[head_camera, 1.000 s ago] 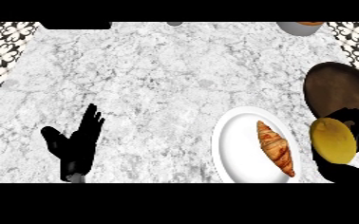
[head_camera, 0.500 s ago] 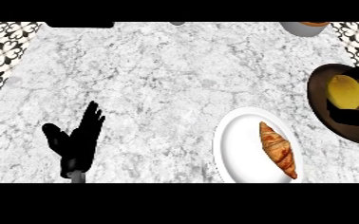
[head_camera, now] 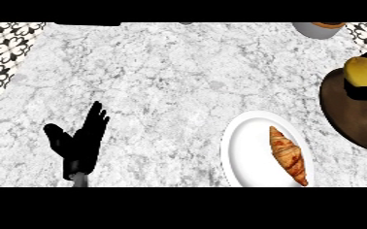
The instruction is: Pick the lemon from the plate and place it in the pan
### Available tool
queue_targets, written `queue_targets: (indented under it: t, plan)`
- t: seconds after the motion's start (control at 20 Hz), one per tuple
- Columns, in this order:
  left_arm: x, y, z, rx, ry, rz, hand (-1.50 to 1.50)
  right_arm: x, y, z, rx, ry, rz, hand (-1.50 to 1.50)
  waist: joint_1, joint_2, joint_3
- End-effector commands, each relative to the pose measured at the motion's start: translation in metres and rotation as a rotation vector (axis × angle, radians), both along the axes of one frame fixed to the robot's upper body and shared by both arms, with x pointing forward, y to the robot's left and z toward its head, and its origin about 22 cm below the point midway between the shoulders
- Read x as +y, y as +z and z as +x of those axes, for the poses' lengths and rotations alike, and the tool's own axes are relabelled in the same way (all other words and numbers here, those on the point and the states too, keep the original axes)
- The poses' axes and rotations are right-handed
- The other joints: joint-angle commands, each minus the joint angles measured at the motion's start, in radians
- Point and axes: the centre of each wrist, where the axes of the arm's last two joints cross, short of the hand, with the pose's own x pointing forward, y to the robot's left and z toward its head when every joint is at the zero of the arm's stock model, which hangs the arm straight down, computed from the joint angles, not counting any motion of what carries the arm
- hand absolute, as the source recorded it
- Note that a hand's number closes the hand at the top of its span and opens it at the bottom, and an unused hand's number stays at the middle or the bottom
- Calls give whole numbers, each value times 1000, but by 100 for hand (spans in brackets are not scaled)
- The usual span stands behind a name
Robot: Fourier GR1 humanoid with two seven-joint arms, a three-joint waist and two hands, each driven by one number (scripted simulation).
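Lemon (head_camera: 356,69) off the plate (head_camera: 243,150), sitting over the pan's (head_camera: 342,111) upper rim at 3 o'clock.
A black patch of the right hand (head_camera: 356,88) touches the lemon from below at the view's edge; how far it is closed cannot be told. The plate lies at 5 o'clock, just beside the pan, carrying a croissant (head_camera: 288,155). The left hand (head_camera: 79,143) rests open, fingers up, at 8 o'clock. A grey bowl (head_camera: 312,29) stands at 1 o'clock on the counter (head_camera: 179,87), apart from the pan.
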Motion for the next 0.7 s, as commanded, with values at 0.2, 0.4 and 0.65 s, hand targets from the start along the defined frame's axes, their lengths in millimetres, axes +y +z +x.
queue_targets:
  t: [0.2,0.4,0.65]
  plan:
    - [-10,1,8,-16,-39,-5,0,-35,-21,-3,283,-68,-40,-150,33,17,3]
    - [-15,-4,9,-11,-43,-5,0,-19,-38,4,169,-37,-20,-150,33,20,5]
    - [-18,-5,-4,-34,-23,-6,0,-24,-19,14,22,88,230,-150,29,11,7]
